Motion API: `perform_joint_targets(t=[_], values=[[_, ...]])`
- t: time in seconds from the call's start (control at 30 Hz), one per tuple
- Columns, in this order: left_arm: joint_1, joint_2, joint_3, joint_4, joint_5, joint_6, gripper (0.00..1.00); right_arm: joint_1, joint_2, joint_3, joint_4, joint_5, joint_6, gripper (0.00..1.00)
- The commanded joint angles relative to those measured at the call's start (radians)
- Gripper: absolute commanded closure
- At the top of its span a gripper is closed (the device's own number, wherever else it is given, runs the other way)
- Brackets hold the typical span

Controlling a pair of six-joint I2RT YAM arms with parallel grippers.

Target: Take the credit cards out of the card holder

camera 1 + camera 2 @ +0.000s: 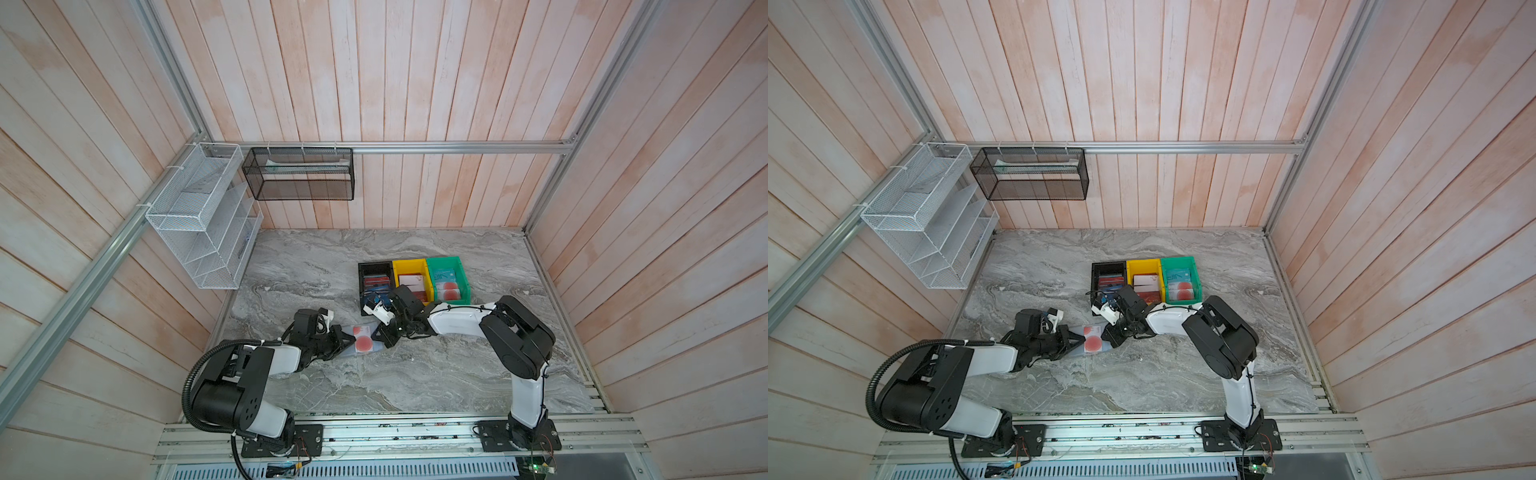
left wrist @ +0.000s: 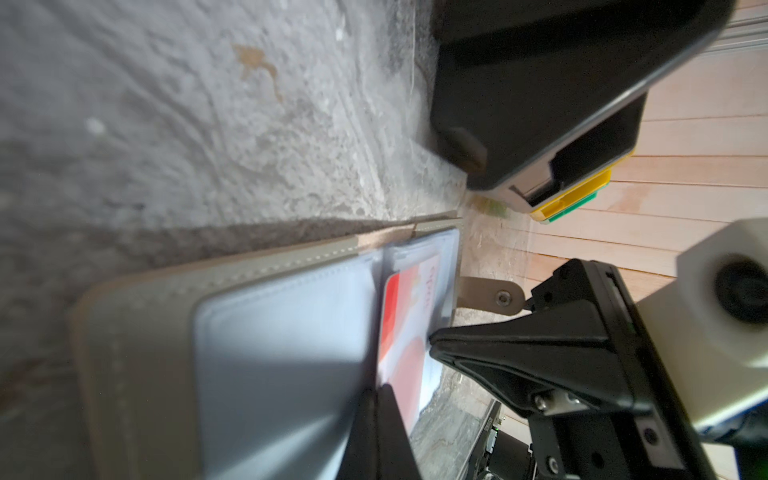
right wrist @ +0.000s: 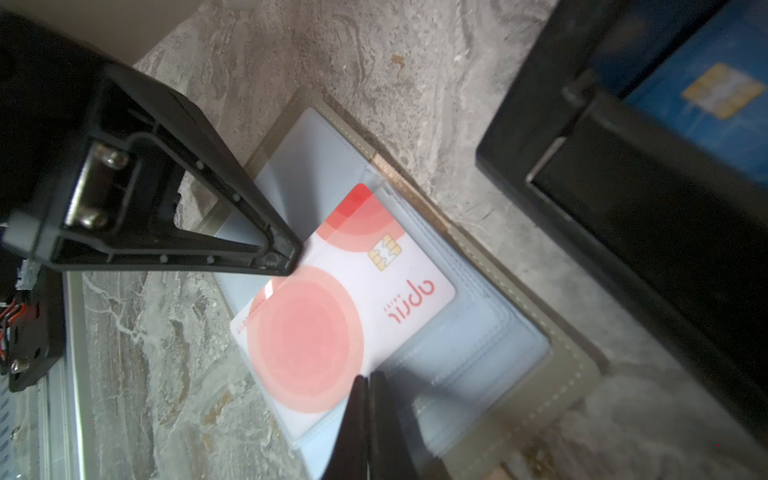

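Right wrist view: the card holder (image 3: pixel 569 374) lies open and flat on the grey marbled tabletop (image 3: pixel 374 62), near the black bin (image 3: pixel 623 199). It has a grey stitched cover, with clear sleeves (image 3: pixel 478 353) stacked inside.

One credit card (image 3: pixel 332 299) lies on the sleeves by the spine, partly under clear plastic with one red corner bare. It is pale, with a big red circle and a gold chip (image 3: pixel 384 251). Beside the chip is a short red lowercase word, turned away from the camera; I cannot read it with certainty. The tiny print next to it is too small to read.

Hands:
- The left hand (image 3: pixel 289 259) is clenched, tips at one edge of the card. Whether the card is nipped between them, cannot tell.
- The right hand (image 3: pixel 368 380) is clenched, tips meeting at the far side where the card and a sleeve edge overlap. Which of the two it pinches, cannot tell.

A blue card (image 3: pixel 706 95) with a gold chip lies in the black bin; no lettering on it is legible.

In both top views the holder sits between the two hands, just in front of three bins standing in a row: black, yellow bin (image 1: pixel 409 262), green bin (image 1: pixel 446 261). The green bin holds a teal card (image 1: pixel 444 275) with pale lettering too small to read, and red-circle cards (image 1: pixel 449 291).

Left wrist view: the holder's closing strap (image 2: pixel 494 297), with a snap, sticks out past the cover's edge.
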Motion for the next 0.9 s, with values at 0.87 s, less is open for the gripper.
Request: perform_joint_targets(t=[0.87], values=[[0.079,-0.521,-0.05,0.019,-0.006,-0.106,1.0,-0.122,-0.3,0.005,-0.19,-0.279,0.098,0.84]])
